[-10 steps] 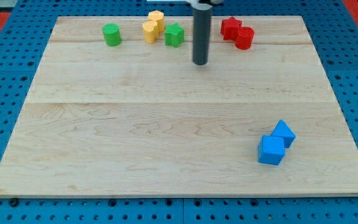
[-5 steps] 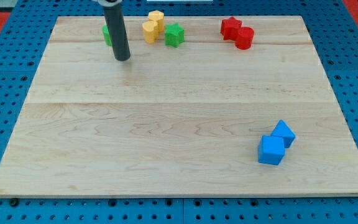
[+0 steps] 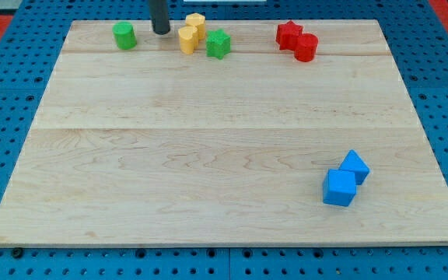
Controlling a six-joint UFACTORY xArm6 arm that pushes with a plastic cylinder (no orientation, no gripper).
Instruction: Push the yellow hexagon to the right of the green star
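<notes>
Two yellow blocks touch each other near the view's top: one that looks hexagonal (image 3: 195, 22) and another (image 3: 187, 39) just below and left of it. The green star (image 3: 218, 43) sits right next to them on their right. My tip (image 3: 161, 32) is at the board's top edge, just left of the yellow blocks with a small gap between, and to the right of a green cylinder (image 3: 124, 35). The upper part of the rod is cut off by the frame.
A red star (image 3: 288, 33) and a red cylinder (image 3: 306, 47) touch at the top right. A blue cube and a blue triangle sit together at the lower right. The wooden board (image 3: 208, 155) lies on a blue pegboard.
My tip swept left from right of the green star, then up to the top edge beside the yellow blocks. The green cylinder shifted left and slightly up. Other blocks stayed put.
</notes>
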